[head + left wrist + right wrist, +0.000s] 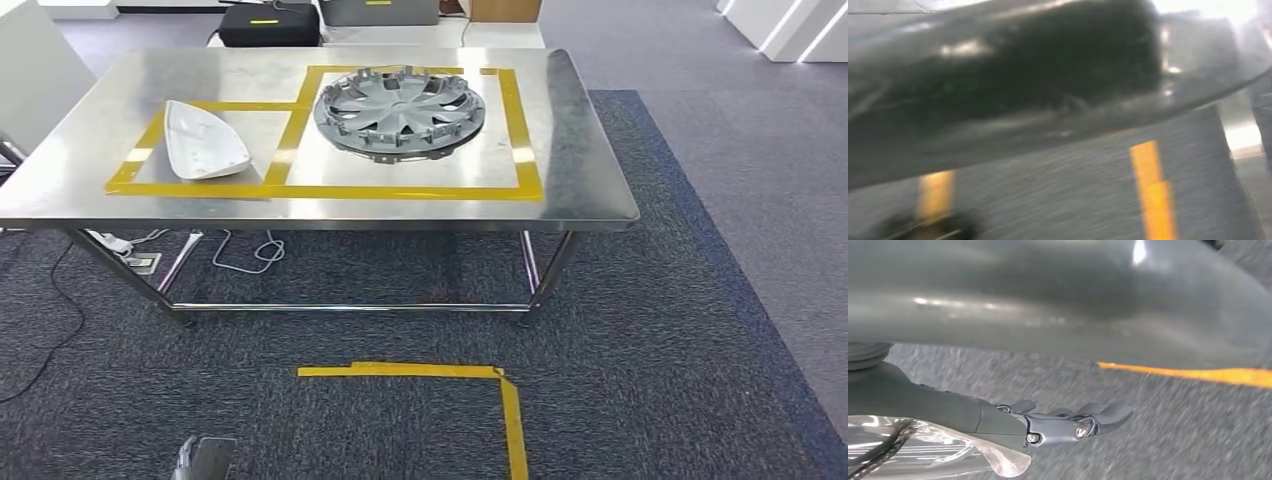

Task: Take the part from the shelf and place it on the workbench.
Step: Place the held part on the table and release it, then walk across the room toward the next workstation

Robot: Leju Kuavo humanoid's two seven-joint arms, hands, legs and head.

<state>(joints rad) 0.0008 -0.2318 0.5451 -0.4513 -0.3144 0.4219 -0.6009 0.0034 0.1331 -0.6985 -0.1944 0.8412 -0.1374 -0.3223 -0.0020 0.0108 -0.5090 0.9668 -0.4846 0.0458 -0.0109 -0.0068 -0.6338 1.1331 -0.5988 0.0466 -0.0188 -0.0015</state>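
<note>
A grey wheel cover (pixel 400 108) lies flat inside the large yellow-taped square on the steel workbench (pixel 580 150). A white curved shell part (pixel 203 140) lies in the smaller taped box to its left. Both arms hang low, far short of the table. A silver bit of my left arm (pixel 205 458) pokes in at the bottom edge of the head view; the left wrist view is blurred and dark, so that hand's state is unclear. My right hand (pixel 1068 422) hangs over the carpet with its fingers stretched out and nothing in them.
A yellow tape corner (pixel 450 372) marks the dark carpet in front of the table. Cables and a power strip (pixel 130 250) lie under the table's left end. A black case (pixel 268 25) sits behind the table, and a white panel (pixel 30 70) stands at far left.
</note>
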